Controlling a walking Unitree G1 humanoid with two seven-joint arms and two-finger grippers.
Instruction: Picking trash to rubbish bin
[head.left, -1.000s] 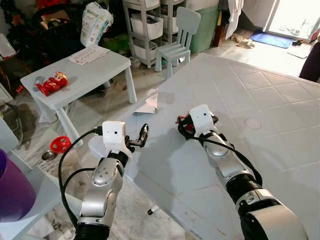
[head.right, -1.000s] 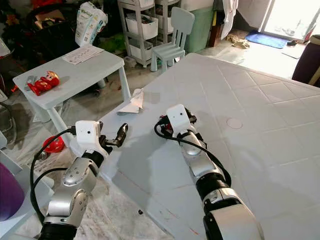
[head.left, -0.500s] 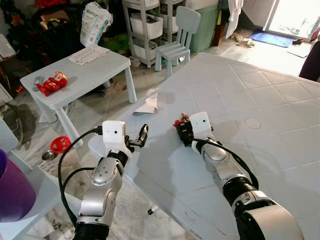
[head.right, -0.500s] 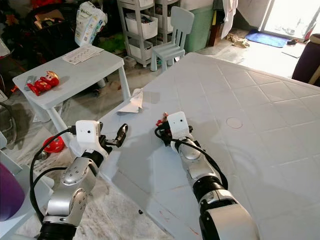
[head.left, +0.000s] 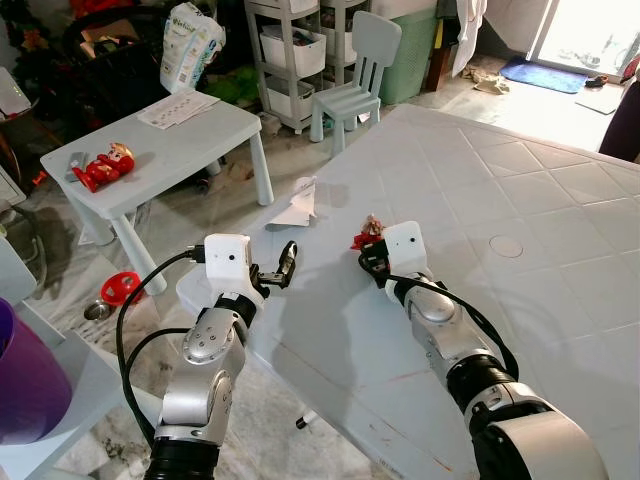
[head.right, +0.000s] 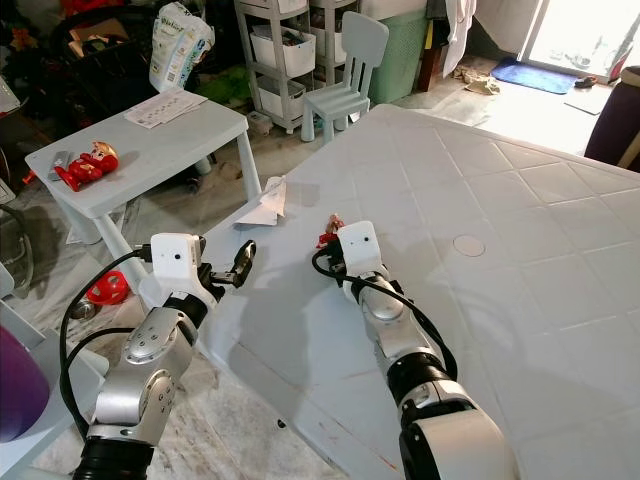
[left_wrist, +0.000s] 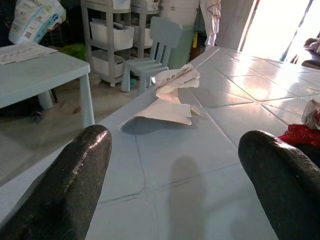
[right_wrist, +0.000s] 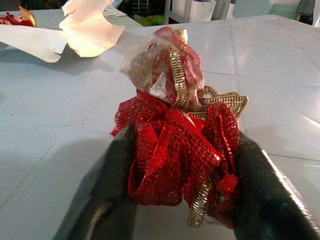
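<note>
A scrunched red mesh ribbon (right_wrist: 175, 145) with gold trim and a bit of clear wrap sits between the fingers (right_wrist: 112, 175) of my right gripper (head.left: 367, 244), which is shut on it just above the big white table (head.left: 520, 170). The same ribbon (head.left: 363, 237) pokes out in front of that gripper in the left eye view. A crumpled piece of white paper (head.left: 298, 206) lies near the table's left edge, a little beyond both grippers. My left gripper (head.left: 283, 268) hovers at that edge, open, with the paper (left_wrist: 172, 95) ahead of its fingers (left_wrist: 75, 180).
A small pale table (head.left: 160, 150) with a red toy (head.left: 103, 167) and a sheet of paper stands to the left. A purple bin (head.left: 22, 385) is at the lower left. A child's chair (head.left: 352, 80), shelves and clutter crowd the back. A red object (head.left: 120, 288) lies on the floor.
My right gripper has only turned slightly with the red ribbon, which now shows ahead of the wrist. The left arm has barely moved.
</note>
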